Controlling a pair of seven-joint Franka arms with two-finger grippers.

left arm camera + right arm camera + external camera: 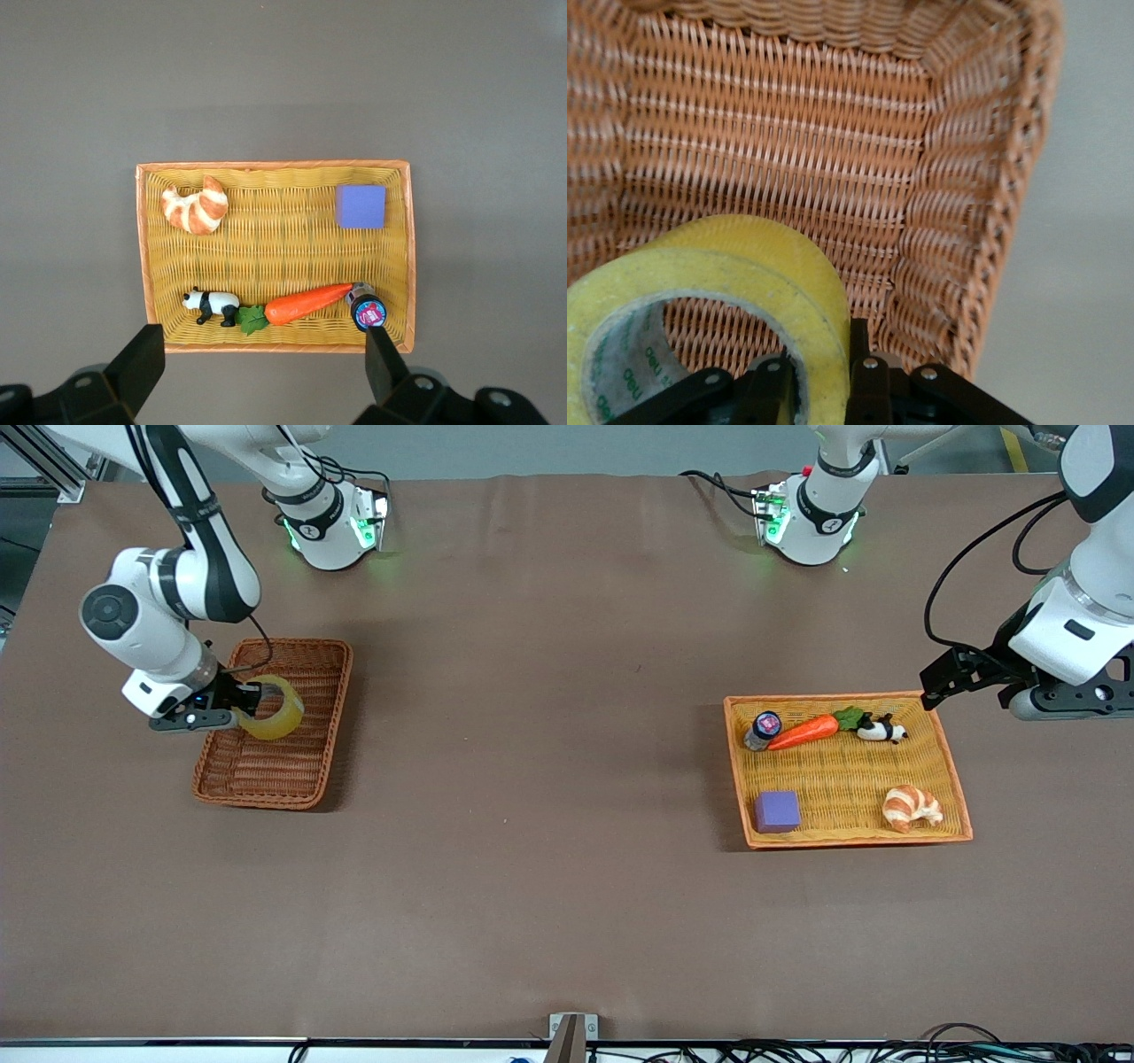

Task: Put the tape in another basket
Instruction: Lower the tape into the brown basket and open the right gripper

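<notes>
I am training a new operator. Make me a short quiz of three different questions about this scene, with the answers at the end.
1. True or false: the right gripper is shut on the tape.
2. What is the tape over? A) the reddish-brown basket B) the orange-yellow tray basket C) the bare table
3. Fill in: the left gripper is open and hangs above the tray basket's edge, close to the ____ figure next to the carrot.

Key: 1 true; 2 A; 3 panda
</notes>
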